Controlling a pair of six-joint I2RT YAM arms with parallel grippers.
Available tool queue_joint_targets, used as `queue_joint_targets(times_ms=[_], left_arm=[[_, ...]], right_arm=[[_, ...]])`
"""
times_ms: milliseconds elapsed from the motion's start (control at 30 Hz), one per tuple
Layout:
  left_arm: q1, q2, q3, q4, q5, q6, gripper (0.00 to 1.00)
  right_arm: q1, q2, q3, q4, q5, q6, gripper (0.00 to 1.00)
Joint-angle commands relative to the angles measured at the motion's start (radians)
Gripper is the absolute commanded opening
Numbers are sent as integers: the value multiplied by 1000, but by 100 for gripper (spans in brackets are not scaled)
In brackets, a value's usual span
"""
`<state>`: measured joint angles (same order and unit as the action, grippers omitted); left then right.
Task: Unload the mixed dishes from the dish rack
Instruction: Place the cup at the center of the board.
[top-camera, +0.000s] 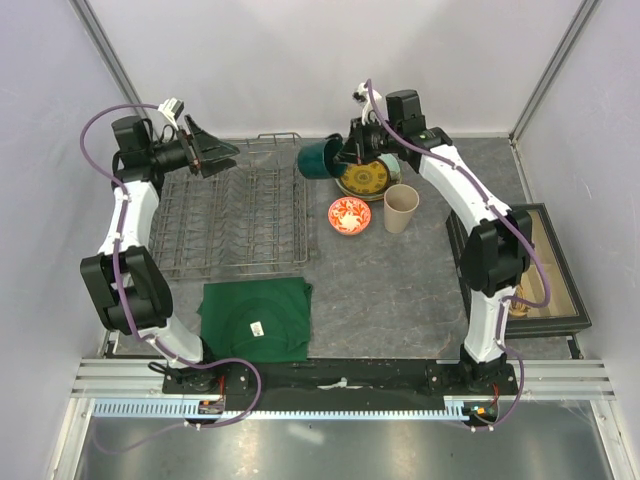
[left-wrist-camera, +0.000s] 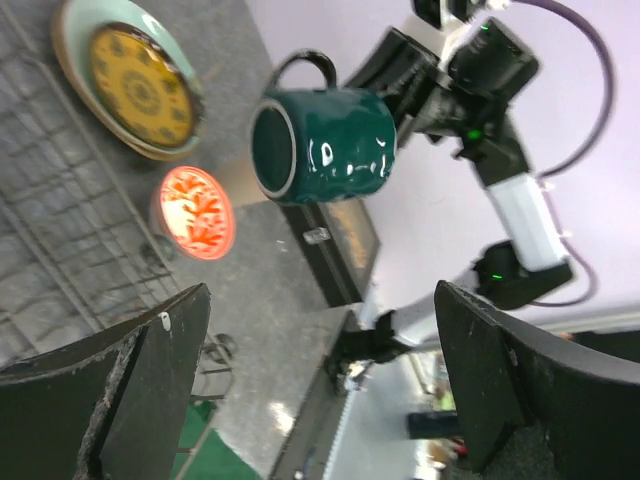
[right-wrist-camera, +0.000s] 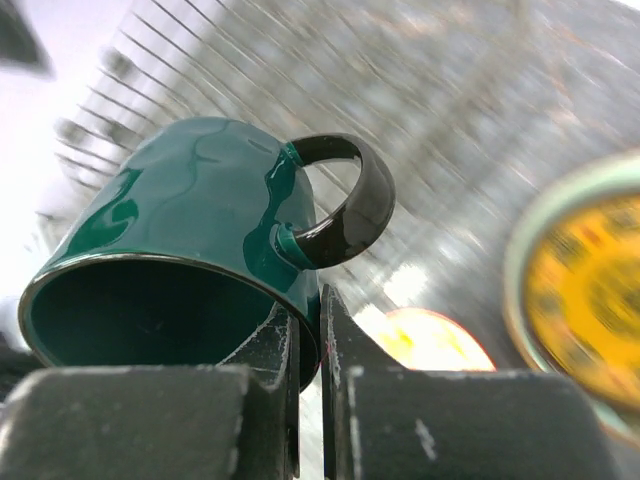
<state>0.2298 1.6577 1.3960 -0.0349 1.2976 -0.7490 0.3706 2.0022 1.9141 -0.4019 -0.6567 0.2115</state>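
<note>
The right claw (right-wrist-camera: 308, 330) is pinching the wall of the mug (right-wrist-camera: 190, 230), jaws nearly together, one finger sitting inside the mouth and the other outside, right below the handle. The mug is hanging in the air on its side, clear of the table, just off the far right corner of the rack (top-camera: 235, 215), with its mouth facing away from the rack. Right of that same corner, under the right arm, the yellow plate (top-camera: 363, 178) is lying on top of the teal plate (left-wrist-camera: 100, 15). The bowl (top-camera: 349, 214) is sitting upright just right of the rack's right edge, nearer than the plates, and the cup (top-camera: 401, 208) is standing upright farther right of the rack, beside the bowl. The left claw (top-camera: 210, 150) is hovering above the rack's far left part, jaws spread wide and gripping nothing, its fingers (left-wrist-camera: 150, 380) pointing across the rack at the mug. The cloth (top-camera: 257, 318) is lying folded just beside the rack's near edge. The box (top-camera: 545, 265) is resting well to the right of the rack, past the right arm.
</note>
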Motion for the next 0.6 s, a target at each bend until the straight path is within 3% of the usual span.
queue_joint_targets(times_ms=[0, 200, 400, 567], left_arm=[[9, -41, 83, -345, -99, 390, 99], [6, -27, 116, -514, -207, 595, 99], [8, -7, 141, -618, -261, 689, 99], [6, -1, 153, -663, -308, 732, 99]], right_arm=[[14, -121, 36, -239, 143, -277, 0], [14, -160, 25, -437, 245, -444, 0], [17, -174, 49, -630, 324, -573, 0], [31, -230, -50, -699, 397, -679, 0]])
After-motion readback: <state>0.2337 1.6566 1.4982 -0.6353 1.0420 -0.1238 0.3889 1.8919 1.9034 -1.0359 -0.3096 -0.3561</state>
